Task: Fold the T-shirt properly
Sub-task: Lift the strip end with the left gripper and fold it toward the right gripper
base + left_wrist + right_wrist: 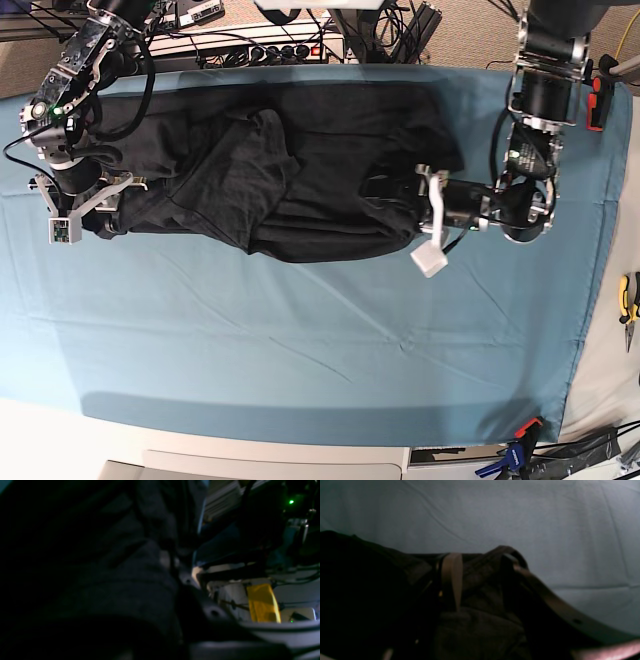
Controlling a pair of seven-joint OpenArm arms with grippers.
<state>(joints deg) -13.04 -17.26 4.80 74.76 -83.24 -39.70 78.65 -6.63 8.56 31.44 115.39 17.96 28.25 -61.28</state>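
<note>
Left wrist view: dark folds of the T-shirt (120, 580) fill the left and middle of the frame; the left hand is pinched tight on the fabric.

Right wrist view: the right hand (482, 580) stands wide around bunched shirt cloth, over the teal cloth (495, 512).

Base view: the T-shirt (290, 170) lies crumpled across the worktop's (300, 340) far half, with the left hand (425, 215) at one end and the right hand (95, 205) at the other.

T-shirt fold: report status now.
Left gripper shut on the T-shirt at its edge. Right gripper open around the opposite edge, cloth between the fingers. T-shirt bunched and wrinkled on the teal cloth, not folded. Nothing in the way.
</note>
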